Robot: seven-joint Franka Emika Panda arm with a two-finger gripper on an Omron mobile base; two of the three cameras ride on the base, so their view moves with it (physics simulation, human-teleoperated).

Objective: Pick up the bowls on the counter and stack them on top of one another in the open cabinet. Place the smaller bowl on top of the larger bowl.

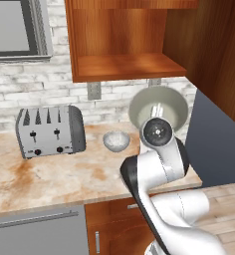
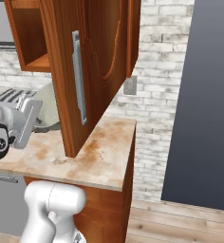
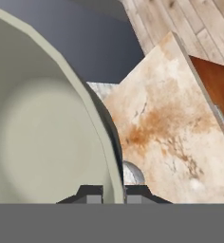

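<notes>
Larger bowl (image 1: 158, 110): you see pale grey-green inside, at the tool (image 3: 113, 193).
Smaller bowl (image 1: 116, 141): plain whitish-grey, your tool's left.
Counter (image 1: 50, 174): beige, rust-brown veining.
Open cabinet (image 1: 124, 40): glossy reddish-brown wood.
Toaster (image 1: 50, 131): silver, dark slots.

A home kitchen, rendered.
A four-slot toaster (image 1: 50, 131) sits on the marble-look counter (image 1: 50, 177) against a whitewashed brick wall (image 1: 30, 82); above the counter hangs a reddish wooden open cabinet (image 1: 124, 40), below it a drawer cabinet (image 1: 107, 229), and plank flooring (image 2: 180, 220) lies beside it.
</notes>
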